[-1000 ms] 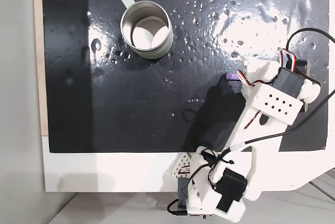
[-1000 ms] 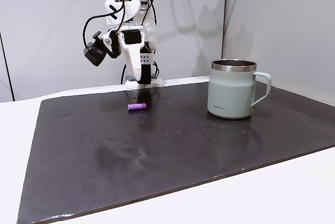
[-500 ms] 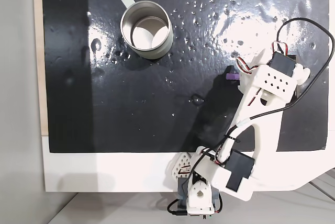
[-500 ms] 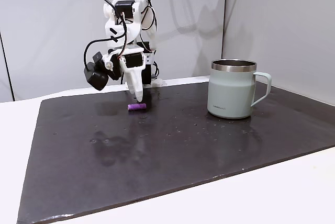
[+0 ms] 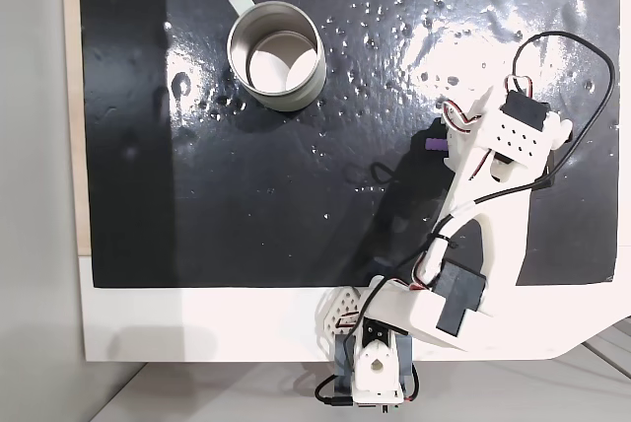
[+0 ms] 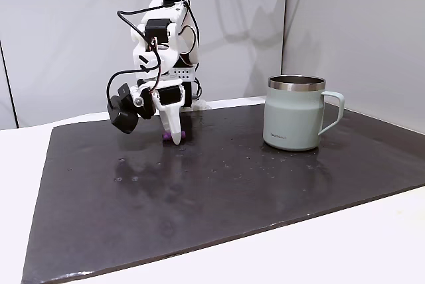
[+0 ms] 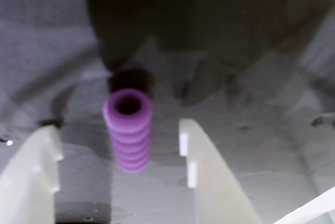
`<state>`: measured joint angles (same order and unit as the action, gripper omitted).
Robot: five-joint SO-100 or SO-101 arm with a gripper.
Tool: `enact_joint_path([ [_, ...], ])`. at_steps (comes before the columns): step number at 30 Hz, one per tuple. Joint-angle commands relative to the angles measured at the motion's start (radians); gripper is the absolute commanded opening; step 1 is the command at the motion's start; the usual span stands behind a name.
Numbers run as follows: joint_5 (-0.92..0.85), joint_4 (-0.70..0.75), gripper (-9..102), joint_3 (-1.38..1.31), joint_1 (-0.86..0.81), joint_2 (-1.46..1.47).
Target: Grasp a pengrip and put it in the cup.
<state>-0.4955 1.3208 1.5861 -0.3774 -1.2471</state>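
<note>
While the gripper (image 7: 118, 153) hangs low with its pale fingers (image 7: 201, 171) spread wide, the purple pengrip (image 7: 129, 130) lies between them on the mat, touching neither. Its long axis runs up and down the wrist view, the hollow end toward the top of the frame. Seen from above, the pengrip (image 5: 437, 145) peeks out at right of centre, well apart from the cup (image 5: 276, 55) at upper left. A glossy black mat (image 6: 265, 184) covers a white table (image 6: 345, 244) before pale walls.

Purple ribbed pengrip (image 7: 129, 130) between pale cream fingers (image 7: 201, 161) — white arm (image 5: 488, 235), black cables; glossy black mat (image 6: 219, 184), silvery grey-green cup (image 6: 294, 120) — pale inside.
</note>
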Motion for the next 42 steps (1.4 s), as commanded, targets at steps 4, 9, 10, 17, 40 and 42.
enact_joint_path([
  [4, 0.029, -0.034, 11, -0.063, 0.023, 0.008],
  [9, 0.026, -0.034, 1, -0.058, 0.029, 0.008],
  [10, 0.026, -0.034, 1, -0.058, 0.028, 0.008],
  [17, 0.038, 0.057, 0, -0.127, 0.021, -0.048],
  [40, 0.103, 0.365, 1, -0.535, -0.017, -0.529],
  [42, 0.118, 0.365, 1, -0.557, 0.015, -0.560],
])
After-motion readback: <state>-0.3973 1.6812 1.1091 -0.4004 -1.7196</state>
